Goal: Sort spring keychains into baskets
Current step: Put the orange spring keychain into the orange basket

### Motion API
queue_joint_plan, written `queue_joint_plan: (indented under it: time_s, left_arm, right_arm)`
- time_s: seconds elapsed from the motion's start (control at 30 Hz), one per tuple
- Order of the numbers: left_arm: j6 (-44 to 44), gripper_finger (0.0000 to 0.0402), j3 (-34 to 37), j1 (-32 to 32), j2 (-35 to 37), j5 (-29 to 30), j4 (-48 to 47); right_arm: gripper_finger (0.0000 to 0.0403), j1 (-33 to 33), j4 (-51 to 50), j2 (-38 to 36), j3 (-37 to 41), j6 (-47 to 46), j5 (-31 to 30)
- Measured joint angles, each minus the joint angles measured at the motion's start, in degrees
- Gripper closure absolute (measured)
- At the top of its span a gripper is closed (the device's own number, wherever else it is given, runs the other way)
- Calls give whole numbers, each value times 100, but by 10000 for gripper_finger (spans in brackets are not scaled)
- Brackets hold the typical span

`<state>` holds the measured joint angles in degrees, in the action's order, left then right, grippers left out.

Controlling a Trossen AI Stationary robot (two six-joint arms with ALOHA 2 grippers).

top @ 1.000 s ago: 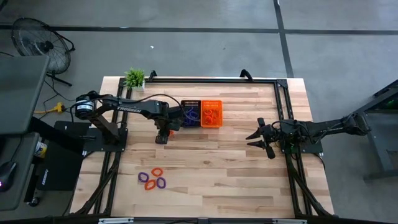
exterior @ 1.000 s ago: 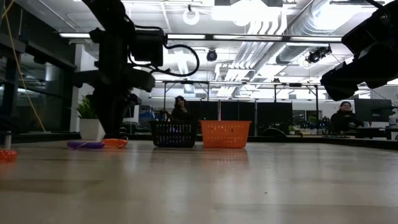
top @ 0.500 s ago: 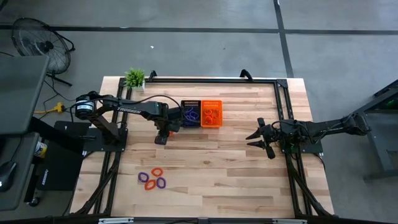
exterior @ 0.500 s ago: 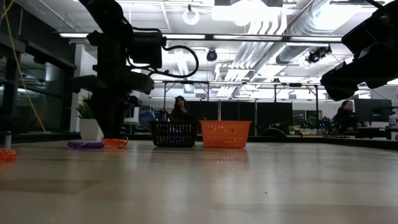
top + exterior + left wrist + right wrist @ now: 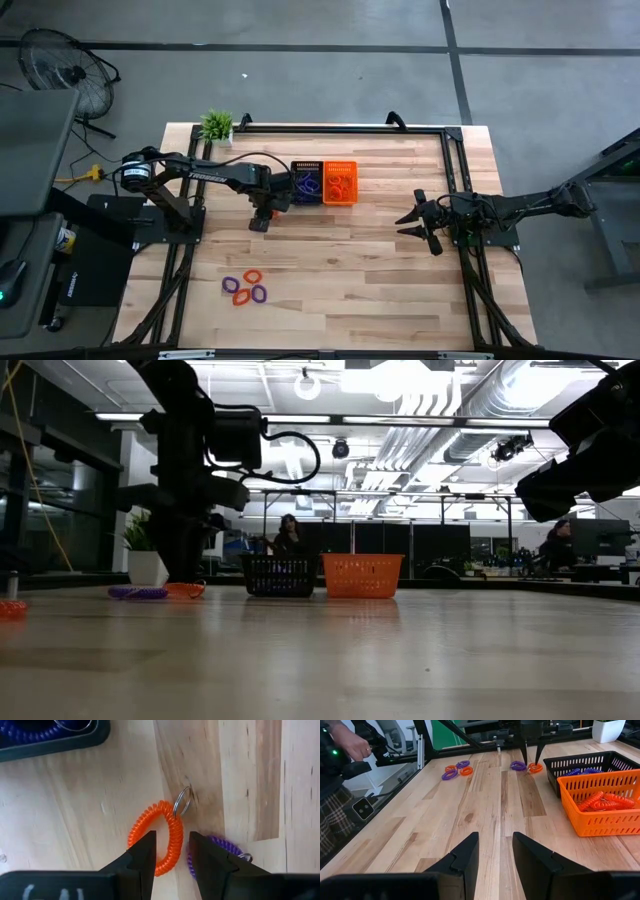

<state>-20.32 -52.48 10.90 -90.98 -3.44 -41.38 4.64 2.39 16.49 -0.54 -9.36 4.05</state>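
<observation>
Grey floor [image 5: 330,70] with dark seams, round fan [image 5: 68,65] at one corner, wooden counter [image 5: 350,280], ceiling ducts [image 5: 440,395], strip lights, desks beyond.

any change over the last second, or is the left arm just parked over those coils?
No visible change. The left end effector stays low beside the black mesh basket, fingers straddling one side of the orange-red coiled spring keychain, not closed on it. The right end effector still waits at the table's right side.
</observation>
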Motion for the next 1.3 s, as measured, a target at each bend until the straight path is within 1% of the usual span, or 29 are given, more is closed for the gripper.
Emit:
queue_joint_plan:
  time_s: [0.3,0.43,0.7,0.87,0.97,1.2,1.3]
  left_arm:
    - [98,287,350,0,-2,79,464]
    - [223,287,364,2,-3,149,500]
    - [283,287,336,-2,-359,114,607]
    - [419,288,342,-2,-395,107,653]
    - [435,304,345,-2,-398,111,644]
    - [772,374,347,-2,-407,109,653]
    - [905,387,352,-2,-376,109,655]
  right_arm:
    - [289,1,0,0,1,0,0]
    - [289,0,0,-1,1,0,0]
    - [289,0,0,-2,0,1,0]
    - [289,1,0,-2,0,1,0]
    - [289,0,0,-2,0,0,0]
    - [289,2,0,-2,0,0,0]
    - [289,1,0,-2,2,1,0]
